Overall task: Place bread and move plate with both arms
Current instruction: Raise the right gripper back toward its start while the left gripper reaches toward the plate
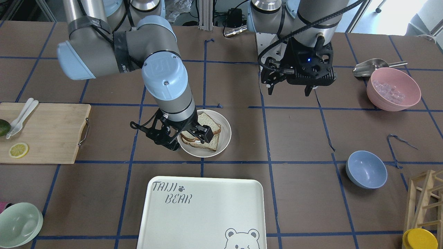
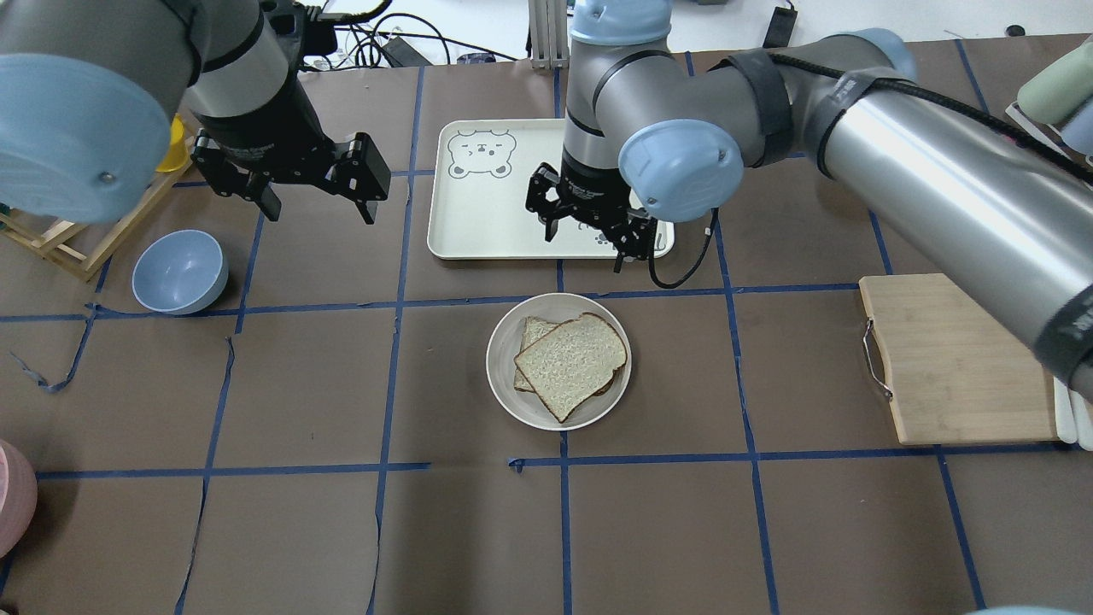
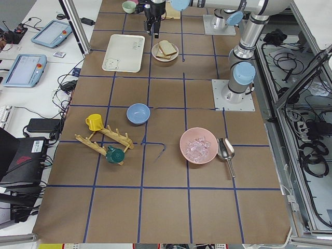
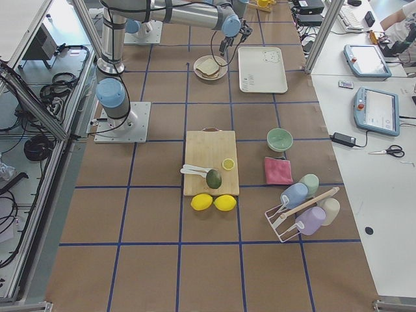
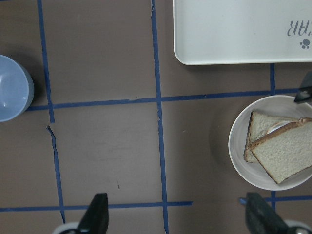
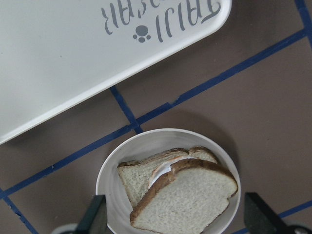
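Note:
The plate (image 2: pixel 504 384) sits mid-table on the brown cover. On it the plain bread (image 2: pixel 570 363) lies across a second slice (image 2: pixel 531 333) that has something pale on top. My right gripper (image 2: pixel 585 243) is open and empty, hovering above the plate's far side near the tray edge. Its wrist view shows the bread (image 6: pixel 190 200) and plate (image 6: pixel 109 180) between its spread fingertips (image 6: pixel 92 214). My left gripper (image 2: pixel 320 207) is open and empty, raised over bare table to the plate's left. Its wrist view shows the plate (image 5: pixel 239 146) at the right edge.
The white bear-print tray (image 2: pixel 487 213) lies just beyond the plate. A blue bowl (image 2: pixel 179 272) sits at the left and a wooden cutting board (image 2: pixel 956 359) at the right. A pink bowl (image 1: pixel 393 89), a metal scoop (image 1: pixel 370 65) and a wooden rack (image 1: pixel 424 200) stand on my left side.

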Robot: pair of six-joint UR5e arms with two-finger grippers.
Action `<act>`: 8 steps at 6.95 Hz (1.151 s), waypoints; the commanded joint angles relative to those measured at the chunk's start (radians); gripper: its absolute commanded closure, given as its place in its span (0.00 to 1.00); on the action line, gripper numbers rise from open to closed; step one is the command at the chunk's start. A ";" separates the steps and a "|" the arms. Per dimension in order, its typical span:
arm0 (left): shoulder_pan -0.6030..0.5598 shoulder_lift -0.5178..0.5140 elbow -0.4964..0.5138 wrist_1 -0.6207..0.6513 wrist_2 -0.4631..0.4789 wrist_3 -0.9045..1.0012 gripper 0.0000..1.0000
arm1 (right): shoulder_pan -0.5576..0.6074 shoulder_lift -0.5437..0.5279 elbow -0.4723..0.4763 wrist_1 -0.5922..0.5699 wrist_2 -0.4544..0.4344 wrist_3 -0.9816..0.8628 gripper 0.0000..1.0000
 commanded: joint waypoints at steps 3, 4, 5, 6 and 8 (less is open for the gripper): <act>-0.036 -0.031 -0.295 0.246 -0.039 -0.210 0.00 | -0.125 -0.135 -0.002 0.099 -0.160 -0.566 0.00; -0.059 -0.059 -0.332 0.296 -0.039 -0.248 0.00 | -0.130 -0.168 0.000 0.111 -0.194 -0.747 0.00; -0.088 -0.084 -0.388 0.368 -0.044 -0.314 0.00 | -0.148 -0.203 -0.001 0.155 -0.208 -0.761 0.00; -0.101 -0.105 -0.445 0.456 -0.130 -0.379 0.00 | -0.172 -0.243 -0.004 0.169 -0.207 -0.792 0.00; -0.107 -0.143 -0.481 0.483 -0.163 -0.427 0.00 | -0.237 -0.295 -0.003 0.174 -0.195 -0.826 0.00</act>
